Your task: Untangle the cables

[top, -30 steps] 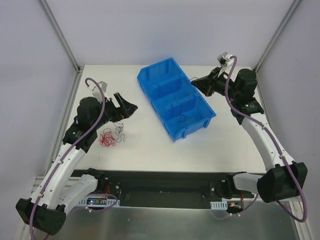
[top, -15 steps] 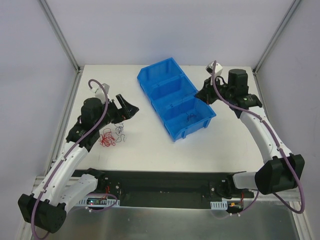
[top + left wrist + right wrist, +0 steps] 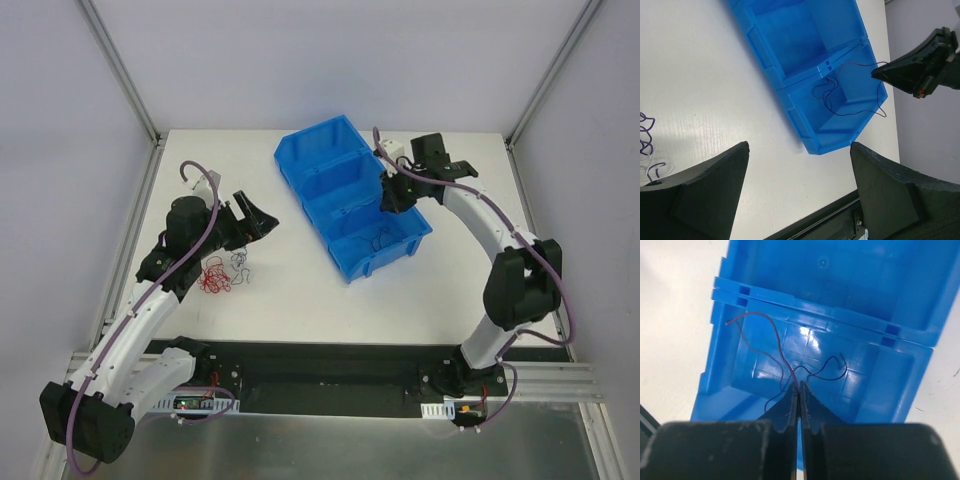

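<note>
Top external view, starting nearest the arm bases: a small red curly cable bundle (image 3: pixel 213 277) and a dark curly cable (image 3: pixel 240 262) lie just beside each other on the white table (image 3: pixel 300 305). We cannot make out a white cable with any certainty. The left gripper (image 3: pixel 256 212) hangs a little beyond them with its fingers spread wide and nothing between them. We judge that it is waiting there so it can drop onto this remaining pile next.

Farther back sits the blue plastic three-compartment bin (image 3: pixel 372 260), set diagonally on the table. A thin dark wire (image 3: pixel 378 238) lies partly coiled in its nearest compartment, and one strand rises from it. The right gripper (image 3: pixel 388 203) hangs over that compartment. In the right wrist view its fingers are pressed fully together, pinching that strand. We take it that this cable has been separated from the others and is held over the bin to be laid down apart from them, so they cannot snag again.

Compared with a second ago, the right gripper has turned and come down lower over the nearest compartment, and its arm has folded closer to the bin. More of the wire now sits gathered in that compartment. The left arm has barely shifted, its fingers are as wide as before, and the loose cables on the table have not moved.
</note>
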